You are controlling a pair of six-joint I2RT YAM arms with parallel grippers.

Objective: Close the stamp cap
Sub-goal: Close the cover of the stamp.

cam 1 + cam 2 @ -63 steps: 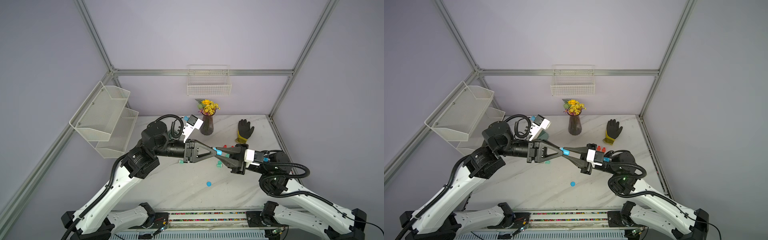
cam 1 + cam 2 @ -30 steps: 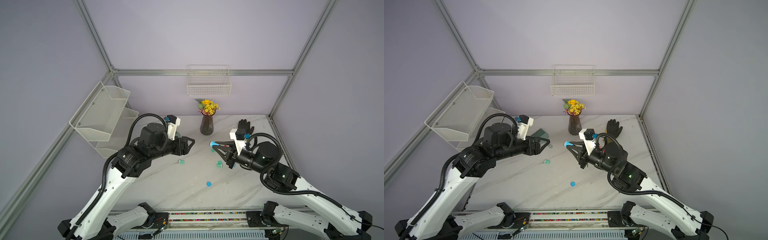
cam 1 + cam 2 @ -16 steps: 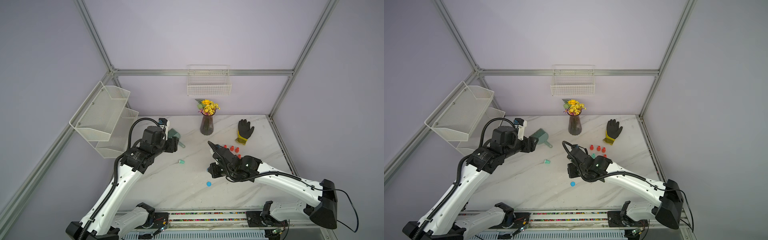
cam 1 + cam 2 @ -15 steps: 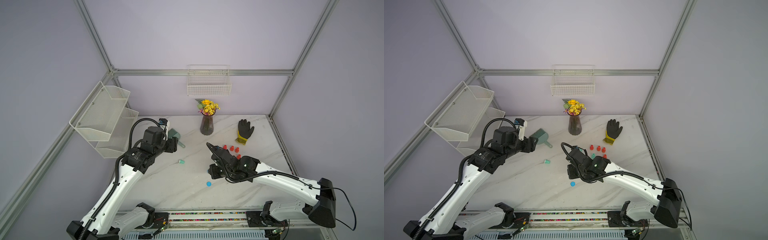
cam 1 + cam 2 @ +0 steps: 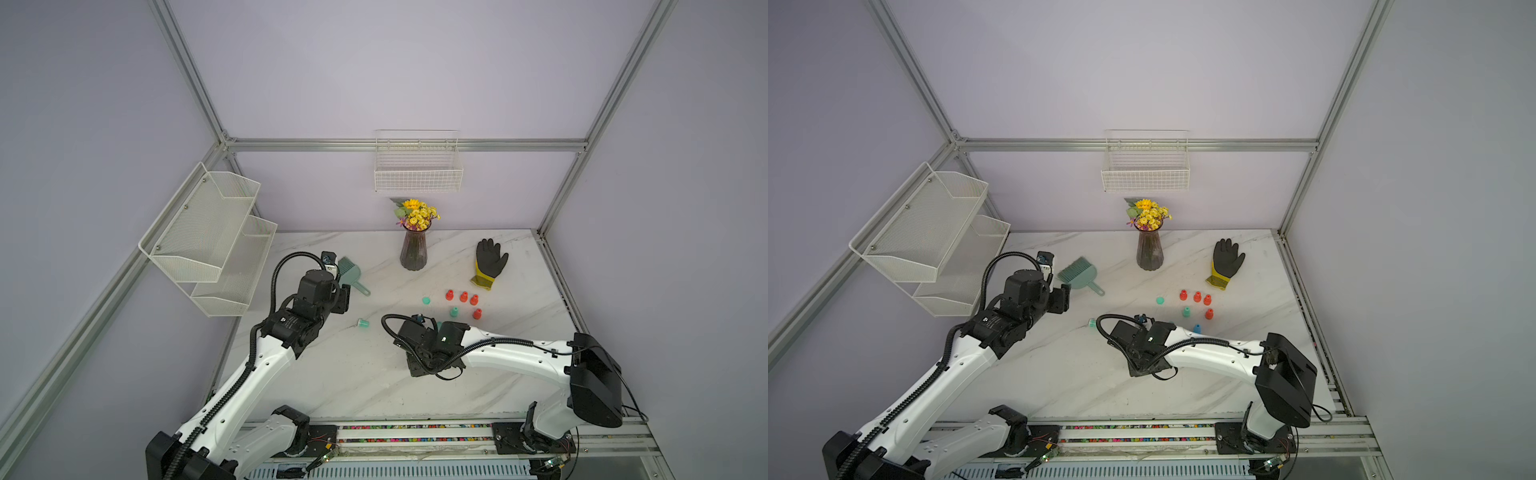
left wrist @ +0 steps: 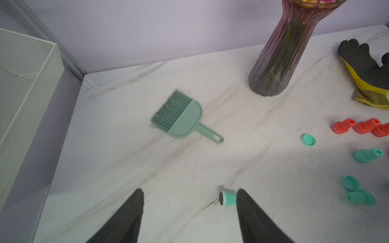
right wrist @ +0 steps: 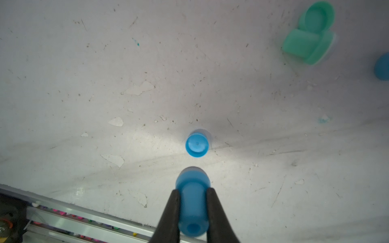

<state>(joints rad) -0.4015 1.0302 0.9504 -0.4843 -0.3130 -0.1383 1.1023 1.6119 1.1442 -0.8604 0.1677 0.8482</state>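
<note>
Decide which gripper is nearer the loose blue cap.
Right. The right gripper, holding the blue stamp, hovers close by the blue cap; the left gripper is far off, open near a teal stamp.

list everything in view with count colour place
red stamps: 4, red, near glove
teal stamps: 3, teal, one upright, two lying
teal caps: 2, teal, table
blue stamp: 1, blue, right gripper
blue cap: 1, blue, table below it
blue piece: 1, blue, beside right arm
brush: 1, teal, back left
vase: 1, dark, yellow flowers, back
glove: 1, black-yellow, back right
wire basket: 1, white, back wall
mesh shelf: 1, white, left wall
left gripper: 1, black, open
right gripper: 1, black, shut on blue stamp
</note>
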